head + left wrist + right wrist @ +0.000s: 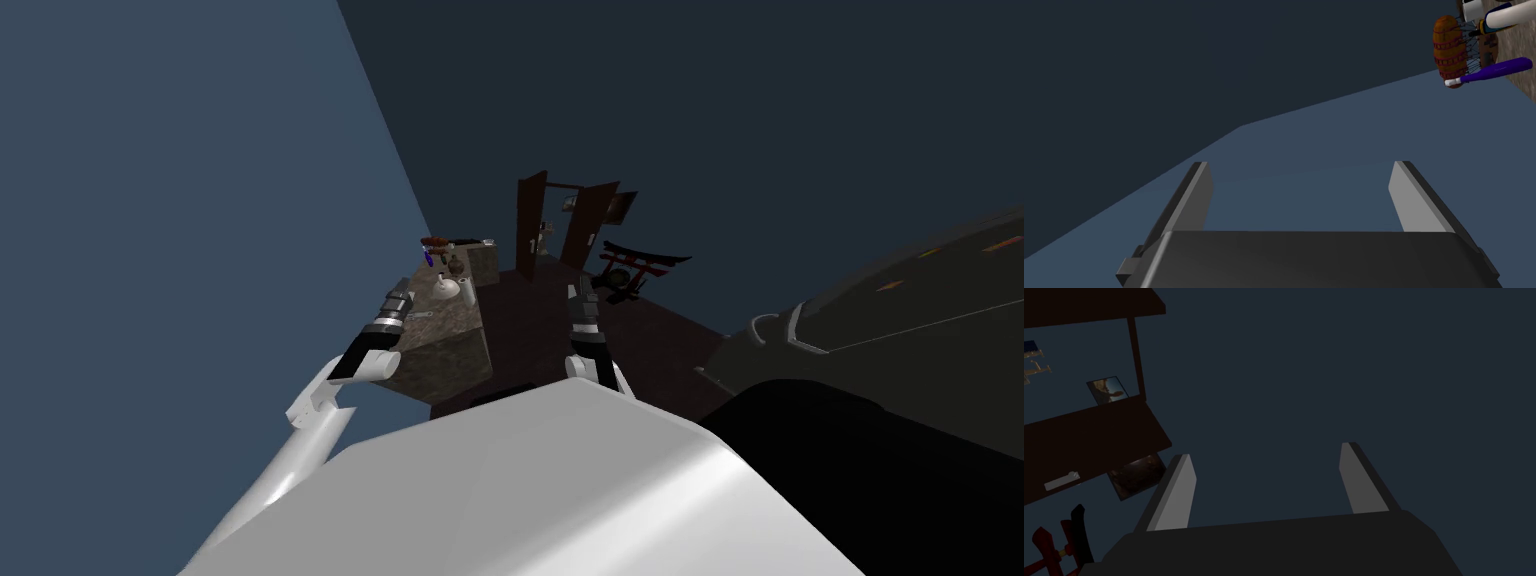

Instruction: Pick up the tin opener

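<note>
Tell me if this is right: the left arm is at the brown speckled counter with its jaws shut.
Not quite. The left arm is at the brown speckled counter, but its jaws stand open, as the left wrist view shows.

The counter beside the left gripper has a mottled brown, stone-like top with a rough speckle. On it, close by that gripper, the tin opener looks like pale grey metal, though it is too small to be sure. The gripper's fingers are smooth, matt light grey on a dark, faintly shiny body. Beyond them a purple bottle looks glossy. The doors ahead of the right gripper look like matt dark brown wood.
</note>
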